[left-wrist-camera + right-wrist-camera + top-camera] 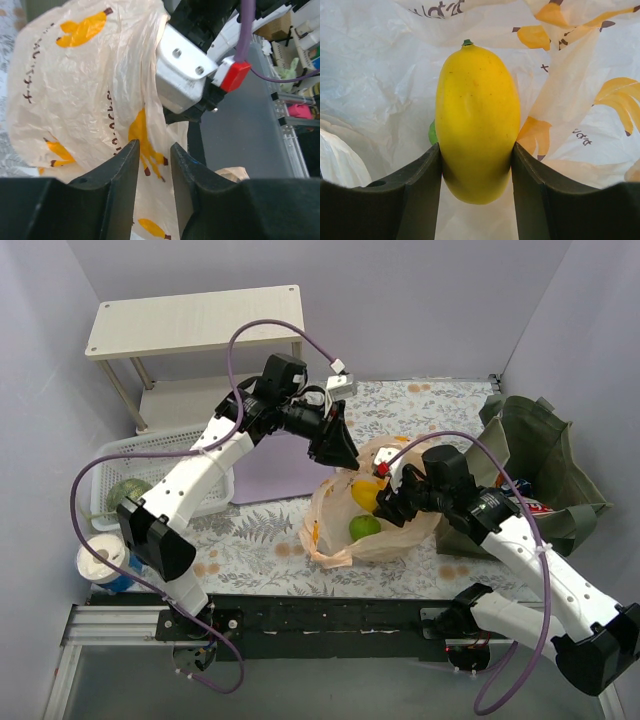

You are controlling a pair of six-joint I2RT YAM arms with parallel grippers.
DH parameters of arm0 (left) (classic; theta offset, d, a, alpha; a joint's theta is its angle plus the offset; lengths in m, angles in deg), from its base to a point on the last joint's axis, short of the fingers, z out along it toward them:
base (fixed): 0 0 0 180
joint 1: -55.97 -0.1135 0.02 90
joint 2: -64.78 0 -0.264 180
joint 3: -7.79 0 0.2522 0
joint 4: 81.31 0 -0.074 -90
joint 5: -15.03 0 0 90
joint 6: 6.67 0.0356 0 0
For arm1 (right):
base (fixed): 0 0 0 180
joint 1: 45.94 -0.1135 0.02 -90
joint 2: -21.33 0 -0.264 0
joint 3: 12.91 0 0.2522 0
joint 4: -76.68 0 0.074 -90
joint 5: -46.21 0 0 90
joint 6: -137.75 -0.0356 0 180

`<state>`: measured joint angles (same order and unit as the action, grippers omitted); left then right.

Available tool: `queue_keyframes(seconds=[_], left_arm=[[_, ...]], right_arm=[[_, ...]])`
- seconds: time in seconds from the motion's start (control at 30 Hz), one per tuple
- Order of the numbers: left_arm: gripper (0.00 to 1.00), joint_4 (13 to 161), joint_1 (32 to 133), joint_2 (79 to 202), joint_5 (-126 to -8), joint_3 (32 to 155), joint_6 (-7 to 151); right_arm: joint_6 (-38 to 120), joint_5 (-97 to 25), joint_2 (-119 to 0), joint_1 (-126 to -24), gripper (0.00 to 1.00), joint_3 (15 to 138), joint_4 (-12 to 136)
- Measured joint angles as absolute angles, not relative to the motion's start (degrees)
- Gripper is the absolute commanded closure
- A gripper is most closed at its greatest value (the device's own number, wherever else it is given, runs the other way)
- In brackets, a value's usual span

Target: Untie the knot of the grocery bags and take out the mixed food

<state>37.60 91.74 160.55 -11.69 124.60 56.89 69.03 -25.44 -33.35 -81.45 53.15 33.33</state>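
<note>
Your grocery bag (335, 532) is open (the knot looks undone), your right gripper (476, 147) holds the yellow fruit (477, 105) tight, your left gripper (154, 150) stands narrow around bag plastic, and the green fruit (364, 527) waits inside.

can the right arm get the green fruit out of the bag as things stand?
Probably not yet: the right gripper is shut on the yellow fruit. The green fruit lies uncovered in the open grocery bag, right beside it, so the path looks free once that gripper is emptied.
</note>
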Motion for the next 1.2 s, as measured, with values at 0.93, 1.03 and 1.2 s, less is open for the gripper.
queue_keyframes(seconds=[0.93,1.03,1.2], left_arm=[[0.49,42.4,97.2,168.2,-13.7,113.8,49.8],[0.4,41.3,97.2,169.5,-16.6,115.8,51.0],[0.32,41.6,97.2,168.9,-17.9,116.0,52.8]], right_arm=[[57.6,-9.9,-39.2,-69.9,0.99,48.1,31.3],[58.4,-9.1,-38.1,-69.5,0.99,48.1,31.0],[59.4,-7.7,-37.2,-69.2,0.99,48.1,30.2]])
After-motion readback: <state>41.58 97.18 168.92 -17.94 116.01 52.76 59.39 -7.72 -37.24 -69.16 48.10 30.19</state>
